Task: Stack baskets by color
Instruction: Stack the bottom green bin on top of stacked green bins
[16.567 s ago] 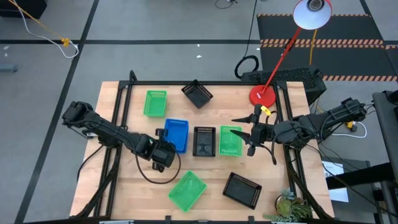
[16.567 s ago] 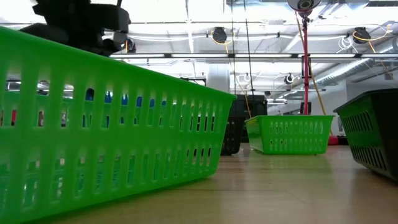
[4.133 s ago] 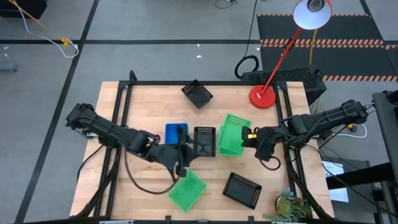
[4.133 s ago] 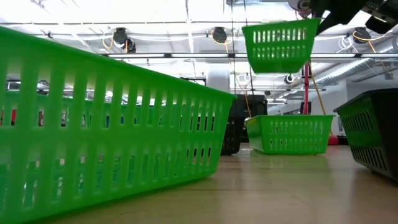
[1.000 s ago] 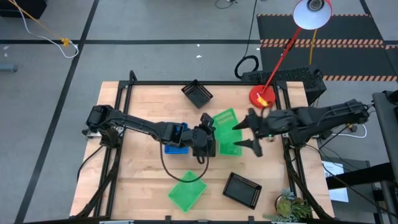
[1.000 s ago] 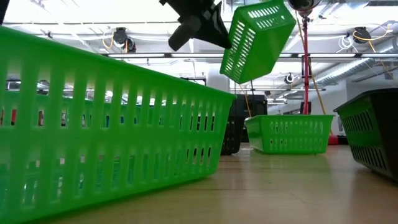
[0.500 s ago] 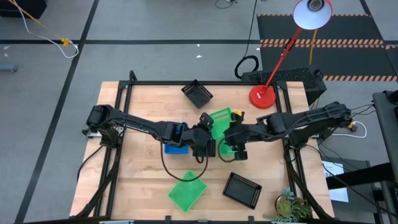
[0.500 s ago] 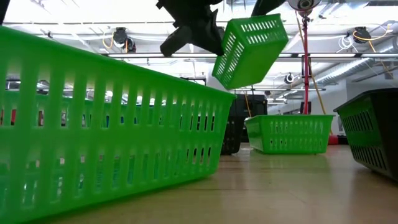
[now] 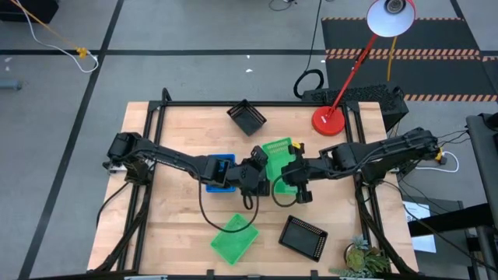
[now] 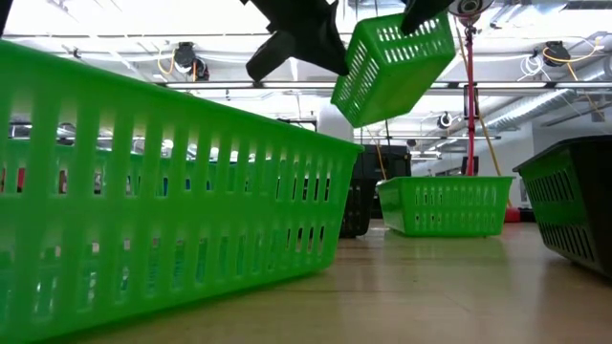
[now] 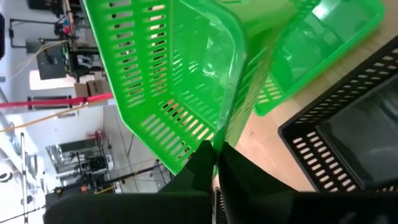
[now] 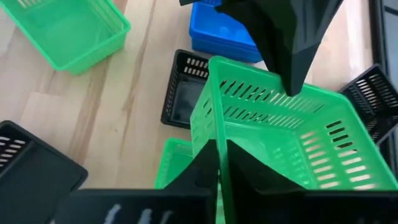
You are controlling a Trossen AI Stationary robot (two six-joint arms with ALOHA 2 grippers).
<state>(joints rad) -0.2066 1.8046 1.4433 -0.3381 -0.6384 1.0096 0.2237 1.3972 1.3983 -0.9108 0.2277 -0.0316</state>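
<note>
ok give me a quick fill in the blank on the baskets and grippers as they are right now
1. The lifted green basket is gripped at its rim by ____ grippers.
2. Both the left gripper and the right gripper are ____ on it.
3. Left of the black basket on the table lies a ____ basket.
4. The lamp base is ____.

Missing words: two; shut; blue; red

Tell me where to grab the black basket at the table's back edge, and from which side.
Take the black basket by one of its thin upper rims, coming straight down from above. It sits open side up and turned at an angle to the table edges, alone with bare wood around it, so turn the fingers to straddle one wall, one inside and one outside.
</note>
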